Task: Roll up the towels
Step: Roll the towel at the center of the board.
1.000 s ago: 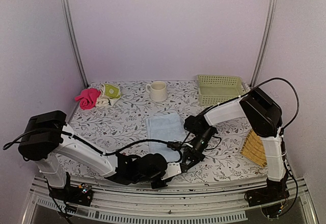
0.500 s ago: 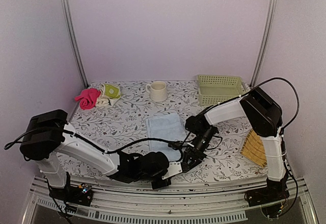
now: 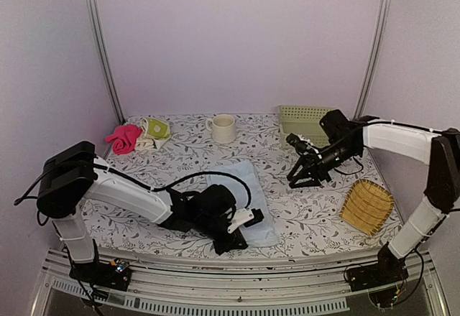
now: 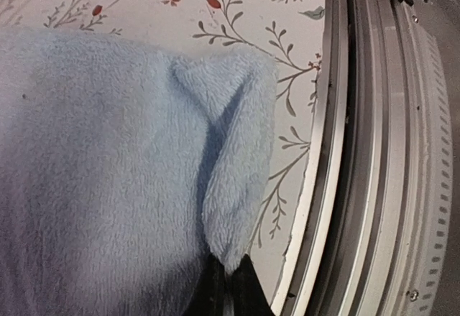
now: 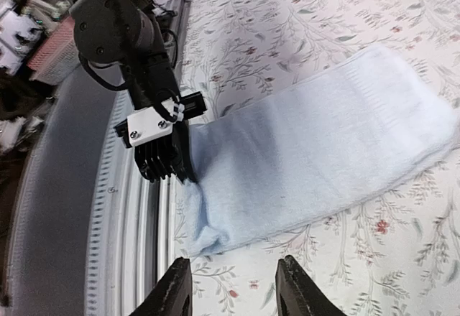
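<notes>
Laid flat on the floral worktop (image 3: 165, 176), running from the middle toward the near rail: the pale blue terry towel (image 3: 237, 190). Pinched tight between the left jaws, a corner at its near end, drawn up into a small folded peak just beside the metal rail (image 4: 345, 151) at the worktop's edge. From the right wrist, the same black left jaws planted on the towel's near end, cloth bunched beneath them, the far end lying flat and unrolled. Hovering above the worktop to the right of that towel, well apart from it: the right jaws, spread, nothing between them. At the far left corner, the smaller yellow-green and cream patterned towel (image 3: 154, 129), crumpled, touching a pink cloth (image 3: 123, 138). Near the back edge, a cream mug (image 3: 223, 128), upright, and farther right a pale green slotted basket (image 3: 309, 118), partly hidden behind the right arm. Toward the right edge, a yellow woven bamboo tray (image 3: 367, 205), apart from both towels.
</notes>
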